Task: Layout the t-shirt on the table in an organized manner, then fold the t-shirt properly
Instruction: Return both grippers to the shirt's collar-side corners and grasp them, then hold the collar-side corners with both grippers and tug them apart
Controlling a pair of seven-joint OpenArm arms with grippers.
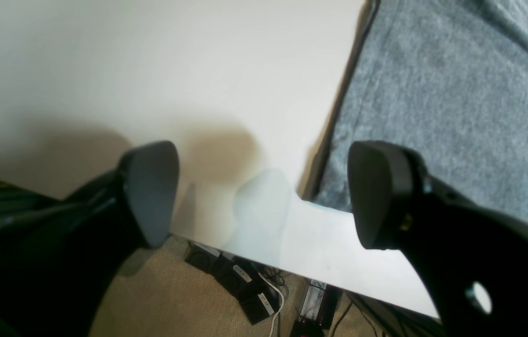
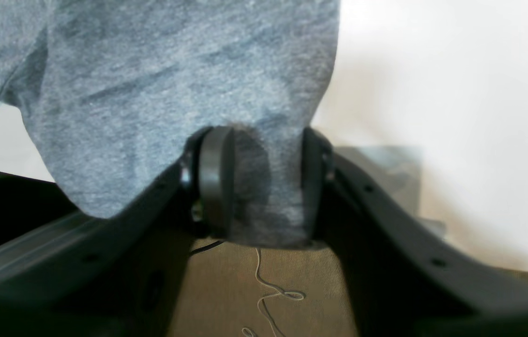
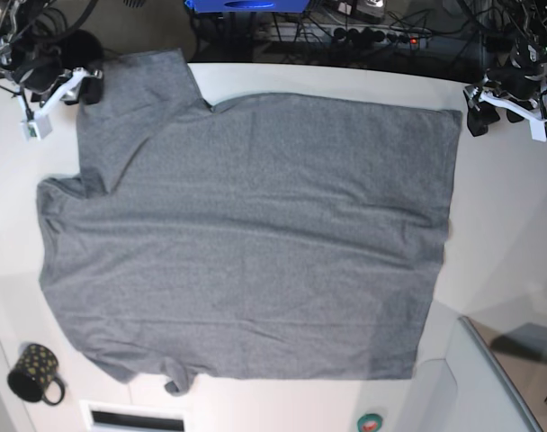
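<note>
The heather-grey t-shirt [image 3: 246,243] lies spread flat over the white table [image 3: 498,234], with one sleeve reaching toward the far left corner. There my right gripper [image 3: 86,88] sits at the sleeve's end. In the right wrist view the right gripper [image 2: 264,187] is closing over the t-shirt [image 2: 175,84], its fingers still apart and not yet gripping it. My left gripper [image 3: 476,117] hovers at the far right, just outside the shirt's corner. In the left wrist view the left gripper [image 1: 264,196] stands wide open over bare table [image 1: 151,70], with the t-shirt [image 1: 455,93] edge beside its right finger.
A black dotted mug [image 3: 35,373] stands at the near left corner. A pale raised panel [image 3: 498,378] occupies the near right. Cables and power strips [image 3: 345,31] run behind the far edge. The table edge drops to the floor right under both grippers.
</note>
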